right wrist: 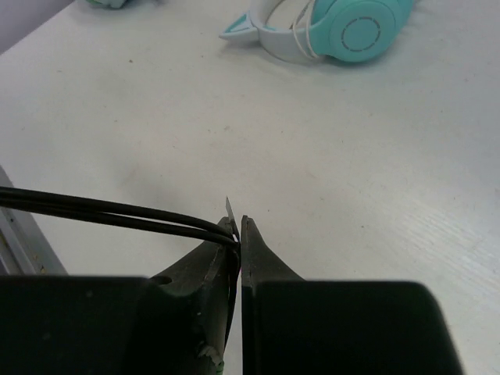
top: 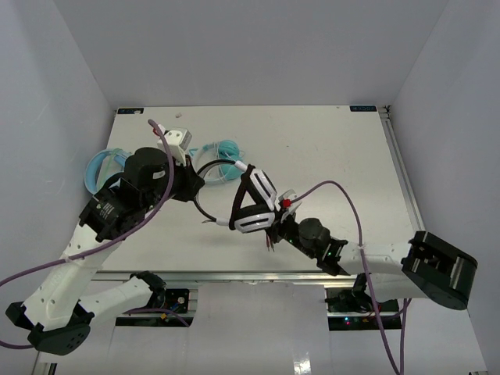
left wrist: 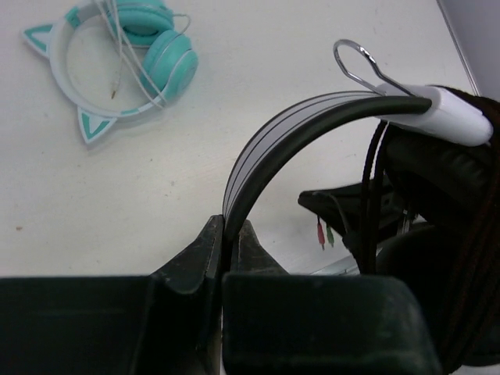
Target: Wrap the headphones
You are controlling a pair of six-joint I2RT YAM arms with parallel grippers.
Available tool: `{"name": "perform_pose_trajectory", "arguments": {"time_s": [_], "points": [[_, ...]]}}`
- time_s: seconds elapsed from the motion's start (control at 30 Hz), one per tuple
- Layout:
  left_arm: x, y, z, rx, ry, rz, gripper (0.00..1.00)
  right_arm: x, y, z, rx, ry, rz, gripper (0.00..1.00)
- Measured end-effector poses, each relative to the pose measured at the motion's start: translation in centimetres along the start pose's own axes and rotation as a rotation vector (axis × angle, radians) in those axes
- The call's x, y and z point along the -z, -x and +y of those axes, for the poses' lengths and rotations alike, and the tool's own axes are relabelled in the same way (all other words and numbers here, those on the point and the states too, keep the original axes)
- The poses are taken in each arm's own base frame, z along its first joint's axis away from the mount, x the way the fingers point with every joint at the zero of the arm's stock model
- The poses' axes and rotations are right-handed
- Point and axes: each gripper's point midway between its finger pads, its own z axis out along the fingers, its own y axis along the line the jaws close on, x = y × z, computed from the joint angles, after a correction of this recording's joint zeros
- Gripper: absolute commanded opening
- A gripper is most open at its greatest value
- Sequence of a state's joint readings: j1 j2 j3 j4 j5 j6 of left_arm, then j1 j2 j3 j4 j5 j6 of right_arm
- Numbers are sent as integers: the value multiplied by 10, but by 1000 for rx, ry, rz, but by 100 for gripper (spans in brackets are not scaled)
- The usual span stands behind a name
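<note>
We find open tabletop (top: 336, 141) across the right half and along the far edge, where a gripper could pass freely. In the middle the headphones (top: 254, 199) bar the way, their headband pinched by the left gripper (left wrist: 230, 228) and their cable (right wrist: 101, 211) by the right gripper (right wrist: 238, 228). Just behind them lie the teal cat-ear headphones (top: 223, 148). The light-blue headphones (top: 98, 166) crowd the left edge beside the left arm.

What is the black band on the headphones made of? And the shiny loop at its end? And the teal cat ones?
The headband looks like smooth black plastic or rubber, faintly glossy: light streaks run along it. The wire loop looks like bare metal, thin and mirror-bright. The teal cat-ear headphones look like hard plastic with a soft sheen, probably.
</note>
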State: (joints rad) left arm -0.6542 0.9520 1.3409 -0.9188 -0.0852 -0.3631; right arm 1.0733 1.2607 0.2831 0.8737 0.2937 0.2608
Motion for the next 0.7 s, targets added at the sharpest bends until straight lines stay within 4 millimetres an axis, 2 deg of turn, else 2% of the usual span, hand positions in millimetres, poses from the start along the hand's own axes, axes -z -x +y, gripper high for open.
{"name": "perform_pose_trajectory", "arguments": {"time_s": [0.17, 0.33, 0.4, 0.5, 0.7], "points": [[6, 2, -17, -180, -139, 8, 0, 3, 46, -7, 18, 27, -19, 8], [-7, -14, -13, -401, -192, 23, 0, 16, 82, -8, 69, 53, 20, 8], [-17, -23, -8, -477, -192, 36, 0, 21, 85, -8, 86, 65, 57, 8], [-33, -30, 1, -561, -174, 57, 0, 26, 79, -11, 101, 79, 150, 8], [-52, -26, 9, -721, -147, 19, 0, 30, 76, -10, 109, 116, 306, 8]]}}
